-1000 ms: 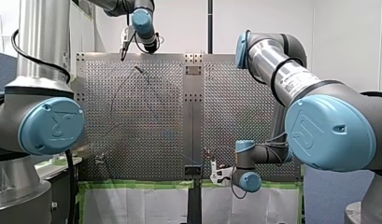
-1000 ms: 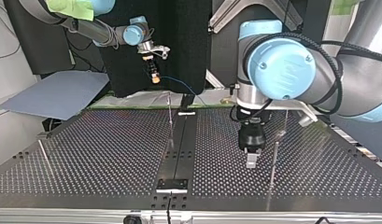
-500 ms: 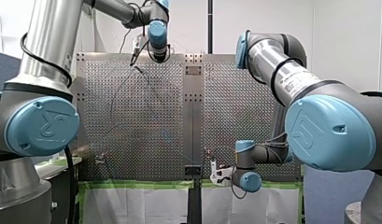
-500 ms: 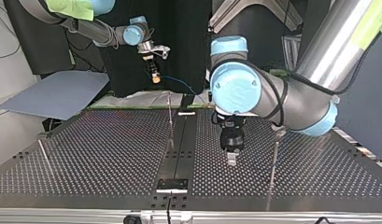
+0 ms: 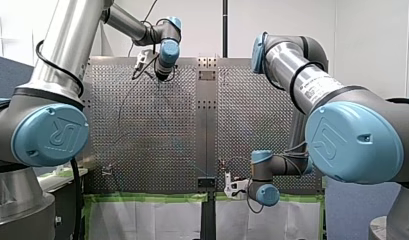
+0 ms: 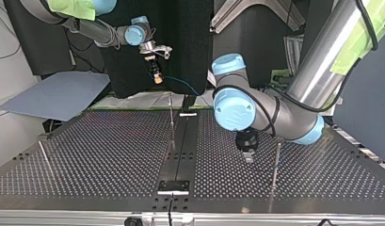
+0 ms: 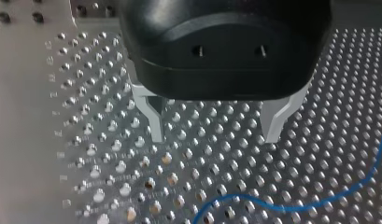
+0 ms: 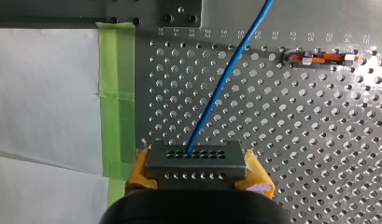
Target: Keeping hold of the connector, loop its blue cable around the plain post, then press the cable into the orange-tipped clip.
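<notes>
My right fingers (image 8: 256, 170), yellow-padded, are closed on the grey connector (image 8: 195, 158), one pad against each of its ends, so the block sits squarely between them with its rows of small holes facing the wrist camera. The blue cable (image 8: 221, 88) leaves the middle of the connector and runs straight ahead of these fingers, over the perforated worktop (image 8: 319, 140). The orange-tipped clip (image 8: 324, 59) stands ahead of the fingers and off to one side, clear of the cable. A strip of green tape (image 8: 116, 93) edges the worktop on the other side. In the top view these fingers hang in the air beyond the worktop's far edge, with the cable trailing away from them. My left fingers (image 7: 156, 119), bare metal, are spread wide apart with nothing between them, tips pointing down just above the worktop. A curve of the blue cable lies on the holes a little ahead of them, touching neither finger. In the top view a plain post (image 6: 276, 162) stands just beside these fingers, not touching them.
</notes>
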